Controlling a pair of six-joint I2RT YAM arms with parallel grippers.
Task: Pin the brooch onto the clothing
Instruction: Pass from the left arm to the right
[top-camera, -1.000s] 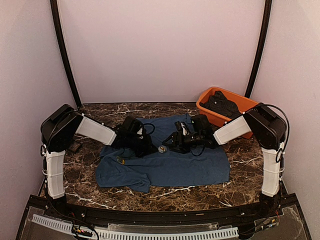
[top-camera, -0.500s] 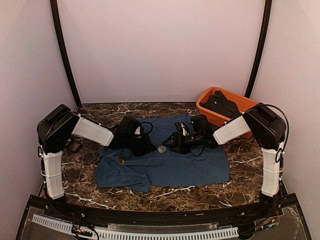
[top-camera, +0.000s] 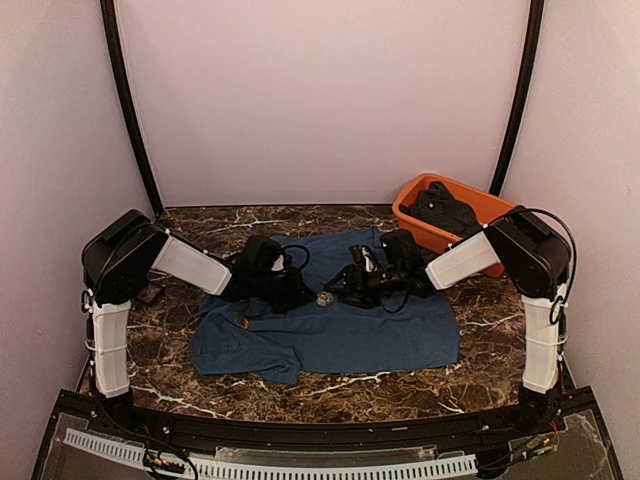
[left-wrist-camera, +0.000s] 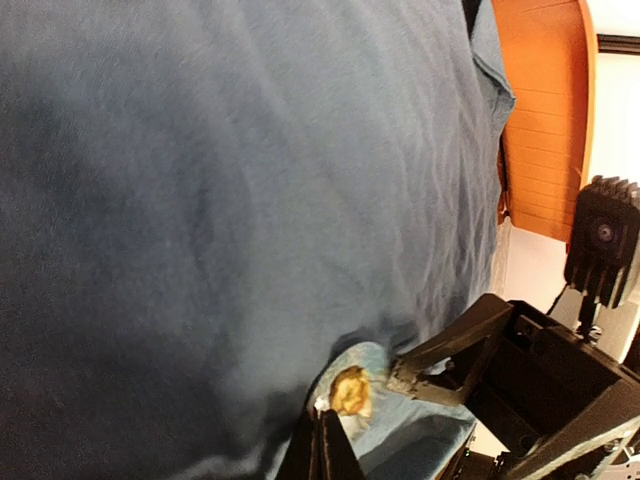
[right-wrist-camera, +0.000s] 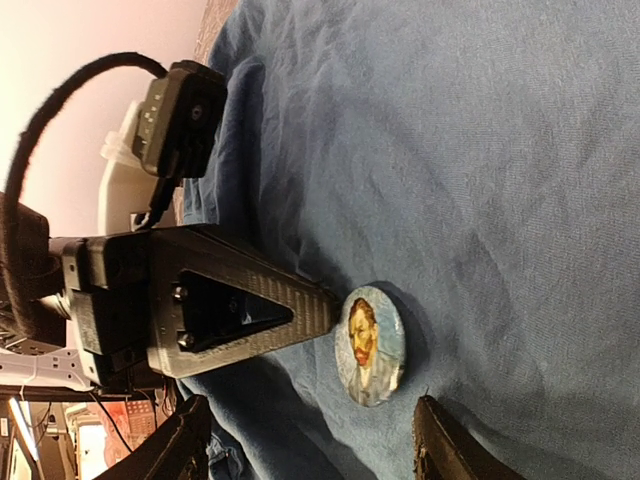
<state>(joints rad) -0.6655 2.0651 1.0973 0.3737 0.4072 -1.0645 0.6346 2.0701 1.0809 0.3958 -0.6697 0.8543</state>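
Note:
The clothing (top-camera: 340, 325), a navy T-shirt, lies spread flat on the marble table. The brooch (top-camera: 325, 298), a round badge with a bearded man's portrait (right-wrist-camera: 371, 343), rests on it near the middle, and the left wrist view shows it just past my fingertips (left-wrist-camera: 350, 390). My left gripper (left-wrist-camera: 322, 418) is shut, its tip touching the brooch's left rim (top-camera: 306, 297); whether it pinches anything there I cannot tell. My right gripper (right-wrist-camera: 310, 450) stands open just right of the brooch (top-camera: 342, 287), one finger (right-wrist-camera: 185, 445) on each side, with nothing between them.
An orange tub (top-camera: 480, 212) holding dark cloth (top-camera: 440, 208) stands at the back right, touching the shirt's corner. A small yellowish item (top-camera: 240, 320) lies on the shirt's left part. Bare marble (top-camera: 340, 385) runs along the near edge.
The left arm's shoulder rocked slightly and its gripper edged a little right against the brooch. The brooch and the right arm have stayed in place.

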